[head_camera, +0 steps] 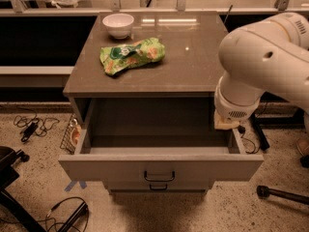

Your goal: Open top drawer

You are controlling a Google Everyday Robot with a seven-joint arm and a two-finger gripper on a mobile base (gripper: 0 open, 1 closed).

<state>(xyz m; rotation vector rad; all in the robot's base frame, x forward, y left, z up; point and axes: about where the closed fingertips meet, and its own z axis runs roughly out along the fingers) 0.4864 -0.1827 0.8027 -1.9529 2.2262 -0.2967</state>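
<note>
The top drawer [96, 166] stands pulled far out of the grey-brown cabinet [198, 62]. Its flat front faces me with a small black bar handle [159, 177], and its deep pale-grey interior [154, 141] holds nothing I can see. My gripper [226, 124] shows only as a pale tan tip under the big white arm [263, 57], over the drawer's right side wall near the cabinet's opening and clear of the handle. A second black handle [158, 188] of a lower drawer shows just below the front.
A white bowl [118, 24] and a green snack bag [131, 56] lie on the cabinet top. Cables [30, 127] and a chair base [9, 178] are on the floor at left, a wire basket [71, 135] beside the cabinet, a black stand leg [285, 194] at right.
</note>
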